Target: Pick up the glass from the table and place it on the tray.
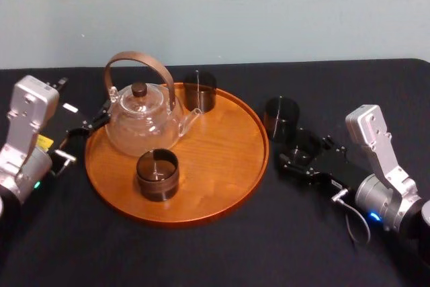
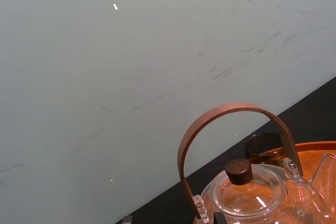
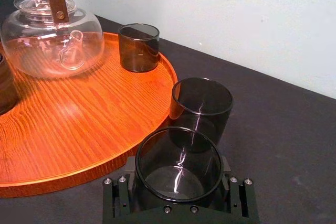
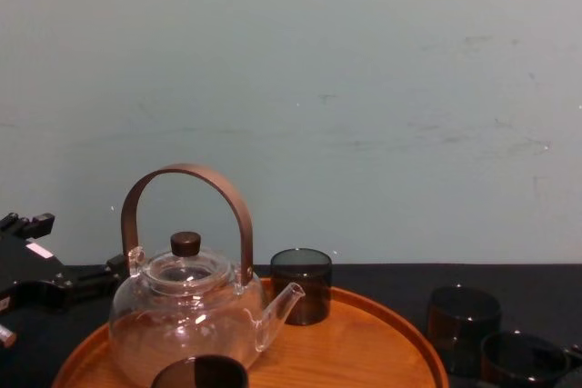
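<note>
**No legible text in any view**

At the lower left of the head view, a yellow label [image 1: 44, 142] sits on the left arm [image 1: 27, 132], its print too small to read. A white sticker [image 1: 69, 107] on the left gripper [image 1: 94, 120] looks blank. Nothing else carries lettering, numbers or brand marks.

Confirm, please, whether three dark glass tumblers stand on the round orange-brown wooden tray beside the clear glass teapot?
Two, not three, as the head view shows: a back tumbler and a front tumbler share the round wooden tray with the glass teapot. The right gripper surrounds a third tumbler off the tray; the left gripper is beside the teapot.
</note>
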